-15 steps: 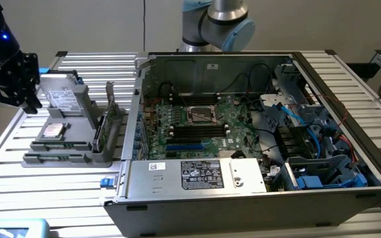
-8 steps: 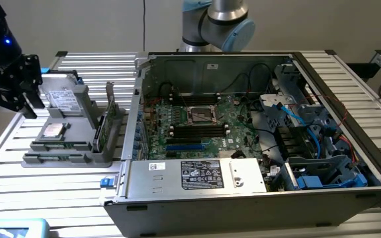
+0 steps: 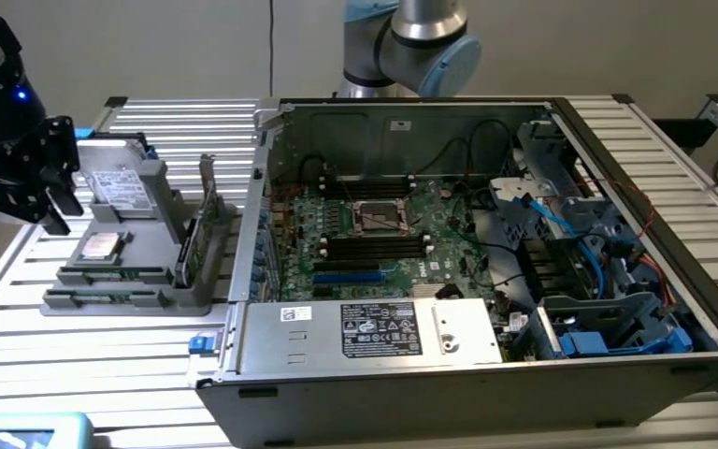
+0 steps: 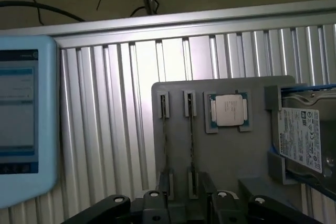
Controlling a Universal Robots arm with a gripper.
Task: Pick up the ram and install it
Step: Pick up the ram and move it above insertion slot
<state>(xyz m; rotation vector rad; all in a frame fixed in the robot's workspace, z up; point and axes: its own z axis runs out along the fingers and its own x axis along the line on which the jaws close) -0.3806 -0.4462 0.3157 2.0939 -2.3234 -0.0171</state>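
Note:
Two ram sticks [image 4: 166, 142] [image 4: 191, 145] stand on edge in narrow slots of a grey holder tray [image 4: 231, 156]. In the exterior view this tray [image 3: 122, 304] lies on the exterior view's left of the open computer case [image 3: 459, 234]. My black gripper [image 3: 20, 210] hangs above the tray's outer side, open, with nothing between its fingers. Its black links [image 4: 152, 205] show in the wrist view, just off the slots' near ends. The motherboard [image 3: 372, 234] lies flat inside the case, with long black slots [image 3: 378, 248] beside the processor socket [image 3: 380, 217].
The tray also carries a square silver processor [image 4: 229, 110], a hard drive [image 4: 302, 137] and a taller green card with a bracket [image 3: 203, 224]. A blue-framed screen [image 4: 21, 119] lies on the slatted table. Cables and drive cages crowd the case's right side.

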